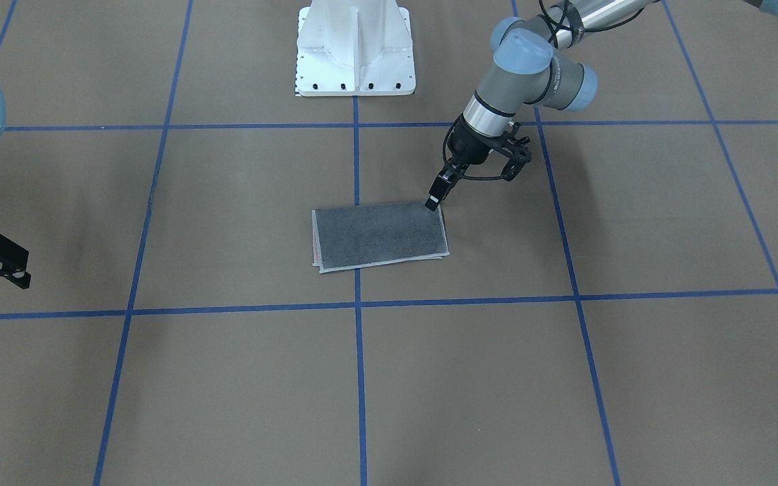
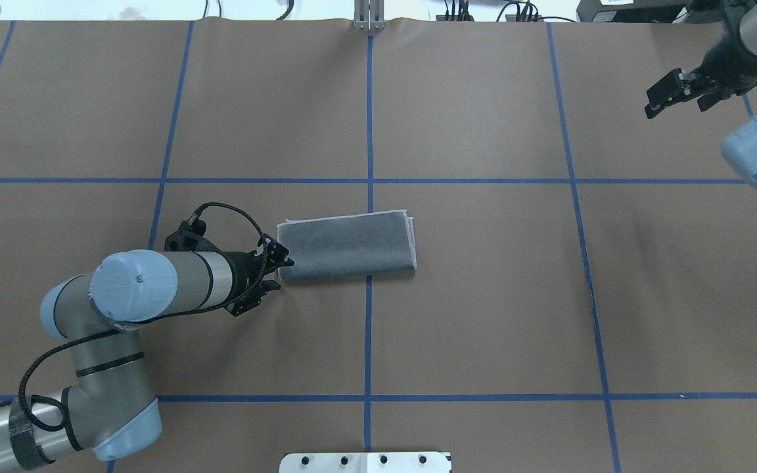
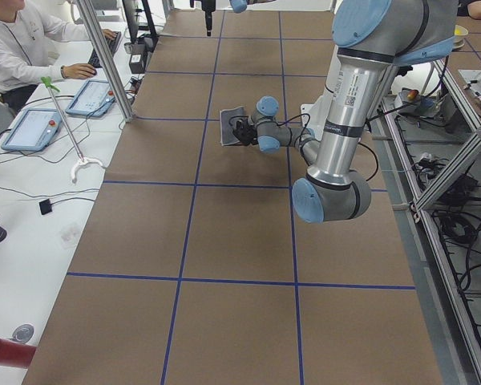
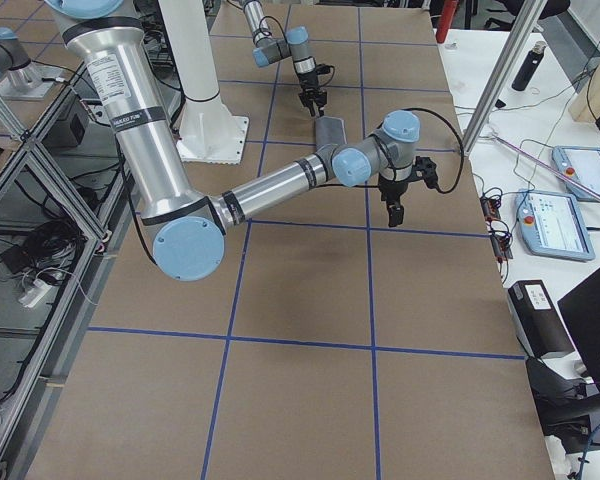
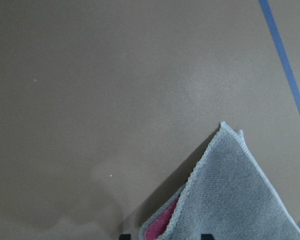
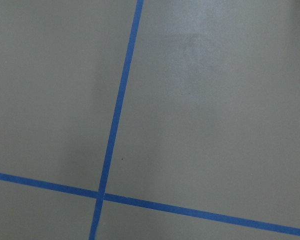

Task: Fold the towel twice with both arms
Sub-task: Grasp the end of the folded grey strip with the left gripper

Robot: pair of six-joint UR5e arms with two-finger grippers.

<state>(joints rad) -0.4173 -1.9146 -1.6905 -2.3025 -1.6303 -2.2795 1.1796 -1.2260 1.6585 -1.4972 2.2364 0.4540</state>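
The towel (image 2: 347, 246) lies near the table's middle as a flat rectangle, folded in two, dark grey face up with a pale stitched border; it also shows in the front view (image 1: 379, 236). My left gripper (image 2: 281, 272) is at the towel's left end, low at the near corner, with its jaws apart. In the left wrist view the towel (image 5: 235, 200) has a corner between the fingertips, with pink showing under the grey layer. My right gripper (image 2: 666, 97) is open and empty, far off at the table's far right.
Blue tape lines (image 2: 369, 131) divide the brown table into squares. The white bolted pedestal (image 1: 355, 54) stands at the robot's side. Beyond the far edge is a bench with tablets (image 3: 32, 128) and a seated person (image 3: 16, 40).
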